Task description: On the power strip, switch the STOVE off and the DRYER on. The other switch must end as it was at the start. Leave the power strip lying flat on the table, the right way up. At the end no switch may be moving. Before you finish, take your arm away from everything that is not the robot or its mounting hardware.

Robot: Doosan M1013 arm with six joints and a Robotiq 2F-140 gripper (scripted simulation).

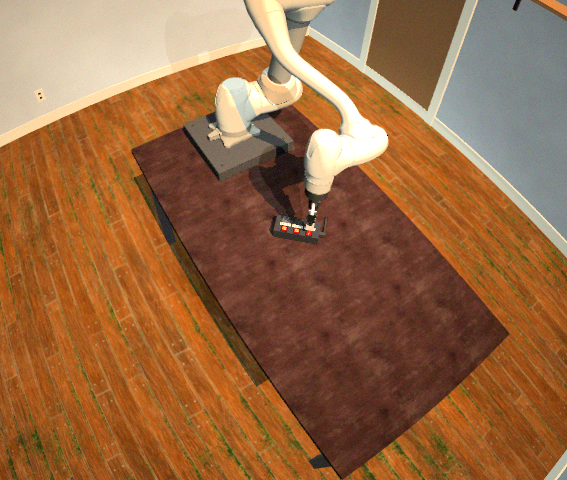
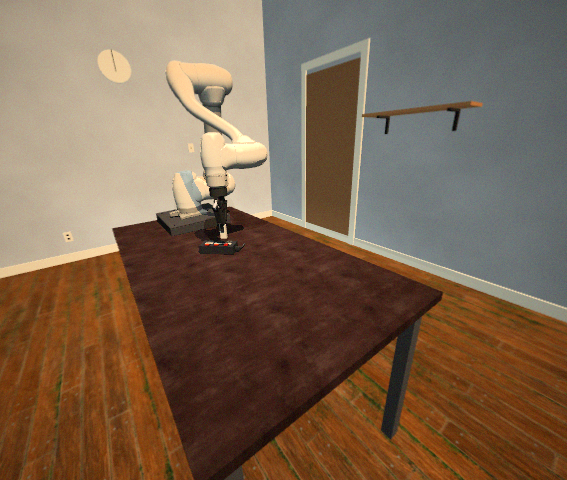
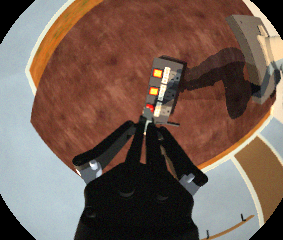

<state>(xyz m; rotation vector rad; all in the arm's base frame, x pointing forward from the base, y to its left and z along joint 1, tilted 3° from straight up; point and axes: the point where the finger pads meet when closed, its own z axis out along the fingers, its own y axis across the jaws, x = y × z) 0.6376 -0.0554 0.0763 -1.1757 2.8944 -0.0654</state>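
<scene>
Top view, item: power strip, a dark bar lying flat on the table, three rocker switches in a row along its upper face, two lit orange and the one at the cable end red.
Top view, end effector: gripper, fingers pressed together with nothing between them, pointing straight down.
Top view, relation: the tips stand over the end switch at the strip's cable end; whether they touch it cannot be told. The strip's long axis runs away from the tips, toward the other two switches.
Top view, room: the robot base plate lies well apart behind the arm; bare table top on every other side, edges far off.

Exterior view, item: power strip directly beneath the gripper, flat and right way up.
Exterior view, relation: tool axis about vertical, so the coming press, by judgement, goes straight down onto a rocker half.
Exterior view, room: near table edge well apart; nothing close beside the strip.

Wrist view, item: power strip reaching straight ahead from the fingertips.
Wrist view, relation: nearest switch just beyond the closed tips; middle switch and far switch follow in line.
Wrist view, labels: a pale strip runs beside the switches; lettering too small to read, so which switch is STOVE or DRYER cannot be told.
Wrist view, caution: an off-centre push could slide or tip the strip.
</scene>
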